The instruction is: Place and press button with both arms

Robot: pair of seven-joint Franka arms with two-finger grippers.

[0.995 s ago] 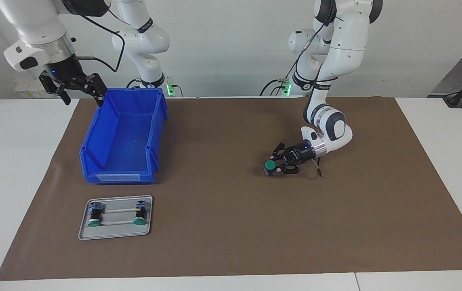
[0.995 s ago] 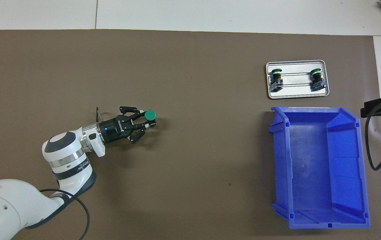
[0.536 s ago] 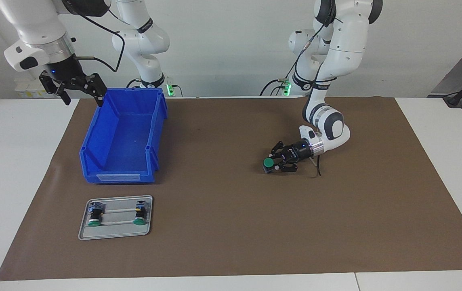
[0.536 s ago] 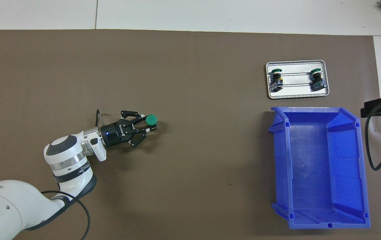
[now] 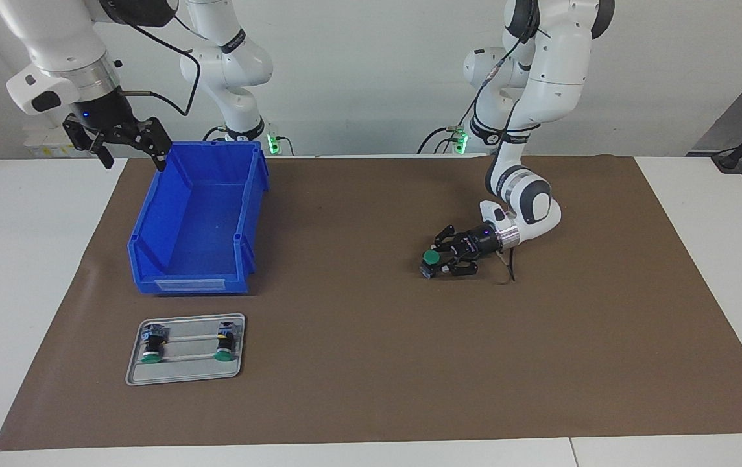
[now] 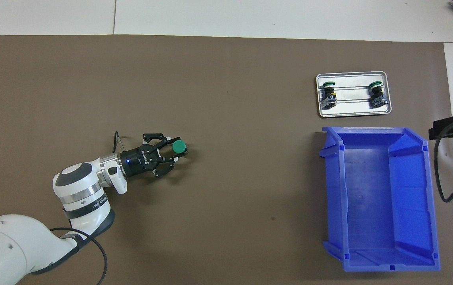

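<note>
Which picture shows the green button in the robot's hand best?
The overhead view: the button shows its whole round green cap in the left gripper. The facing view shows the cap smaller, but also the base on the mat.

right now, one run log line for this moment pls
left hand: letting go of button, low over brown mat | right hand: open, waiting over blue bin corner | tray: two buttons

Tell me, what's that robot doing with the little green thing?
The left gripper is letting go of a green-capped button on the brown mat, cap up. The right gripper waits in the air by the blue bin. Two more buttons lie on the metal tray.
</note>
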